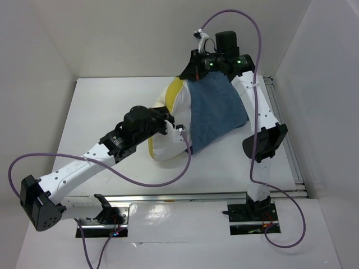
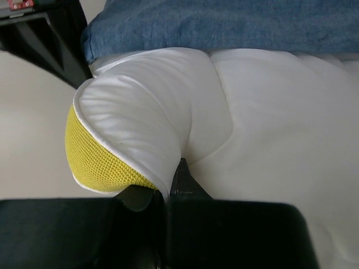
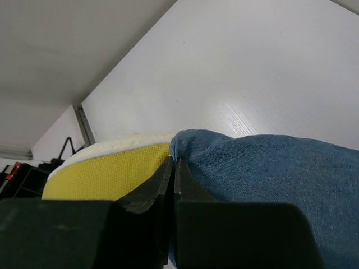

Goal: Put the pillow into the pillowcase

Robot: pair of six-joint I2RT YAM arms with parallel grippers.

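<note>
Half the white pillow (image 1: pixel 167 149) bare, yellow-edged, wrinkled blue pillowcase (image 1: pixel 216 112) over rest

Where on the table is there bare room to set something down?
Bare table lies far left, between the left wall and the pillow, and in front, between the pillowcase and the near rail. The middle is crowded with both.
</note>
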